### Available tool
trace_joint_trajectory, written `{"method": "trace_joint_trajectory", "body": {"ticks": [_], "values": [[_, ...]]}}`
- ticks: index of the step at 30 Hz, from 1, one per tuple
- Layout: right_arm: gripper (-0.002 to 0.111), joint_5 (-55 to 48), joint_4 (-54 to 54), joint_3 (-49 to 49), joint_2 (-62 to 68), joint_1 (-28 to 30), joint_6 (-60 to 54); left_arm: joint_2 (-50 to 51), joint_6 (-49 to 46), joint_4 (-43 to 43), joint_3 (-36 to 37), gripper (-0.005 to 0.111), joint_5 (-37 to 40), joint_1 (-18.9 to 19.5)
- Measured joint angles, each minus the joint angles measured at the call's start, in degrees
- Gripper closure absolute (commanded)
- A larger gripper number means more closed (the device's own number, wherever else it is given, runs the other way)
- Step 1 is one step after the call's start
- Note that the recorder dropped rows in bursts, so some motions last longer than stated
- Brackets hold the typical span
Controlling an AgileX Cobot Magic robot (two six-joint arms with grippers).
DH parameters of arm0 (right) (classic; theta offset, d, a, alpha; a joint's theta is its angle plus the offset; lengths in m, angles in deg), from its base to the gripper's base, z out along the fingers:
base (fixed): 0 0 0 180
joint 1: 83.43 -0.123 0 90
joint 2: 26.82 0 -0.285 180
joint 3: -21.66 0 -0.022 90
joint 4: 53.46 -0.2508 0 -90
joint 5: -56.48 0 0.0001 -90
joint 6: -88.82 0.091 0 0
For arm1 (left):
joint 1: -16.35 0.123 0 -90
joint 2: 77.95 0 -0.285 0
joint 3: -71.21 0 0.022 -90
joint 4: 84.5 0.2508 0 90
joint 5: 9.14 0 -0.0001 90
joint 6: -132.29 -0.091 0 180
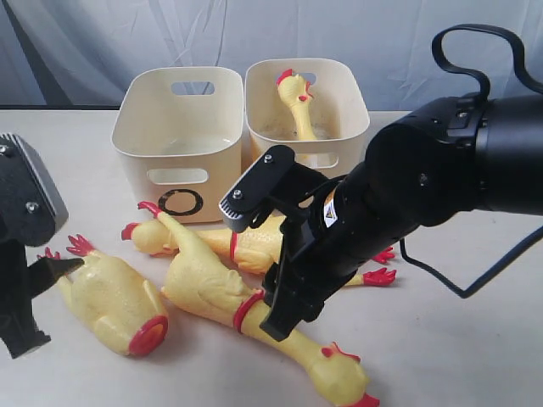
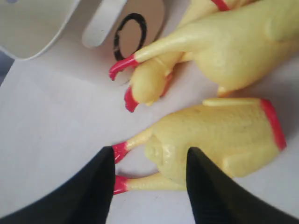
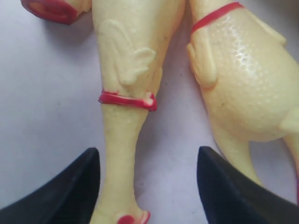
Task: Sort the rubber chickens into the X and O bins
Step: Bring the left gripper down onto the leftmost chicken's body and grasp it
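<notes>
Rubber chickens: one chicken (image 1: 294, 95) leans in the neighbouring bin (image 1: 349, 108) beside the O bin (image 1: 136, 144), and three lie on the desk (image 1: 458, 339). The big middle chicken (image 1: 208, 284) points its neck away from the bins. The neck passes between the spread fingers of the right claw (image 3: 147, 186), just past the red band (image 3: 127, 99). The left claw (image 2: 149, 186), also spread, straddles the foot end of the small chicken (image 2: 210, 135).

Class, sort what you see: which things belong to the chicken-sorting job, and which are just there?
Job: left chicken, front chicken, rear chicken, binned chicken, O bin, other bin.
Just there: black cable, grey backdrop.
</notes>
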Motion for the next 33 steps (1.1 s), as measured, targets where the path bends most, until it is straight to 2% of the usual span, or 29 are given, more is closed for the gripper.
{"method": "trace_joint_trajectory", "body": {"ticks": [6,11,15,24,33], "values": [[0.050,-0.11,0.00,0.00,0.00,0.00,0.65,3.05,-16.69,-0.64,-0.98,0.060,6.07,-4.60],[0.050,-0.33,0.00,0.00,0.00,0.00,0.79,7.36,-27.94,-1.03,-0.98,0.060,5.77,-5.94],[0.050,-0.44,0.00,0.00,0.00,0.00,0.88,10.80,-30.83,-1.03,-0.98,0.060,2.20,-5.94],[0.050,-0.42,0.00,0.00,0.00,0.00,1.13,19.30,-33.77,-1.03,-3.88,0.060,-0.67,-5.94],[0.050,-0.45,-0.11,0.00,0.00,0.00,2.31,23.99,-30.34,4.68,-4.88,0.043,0.20,-5.94]]}}
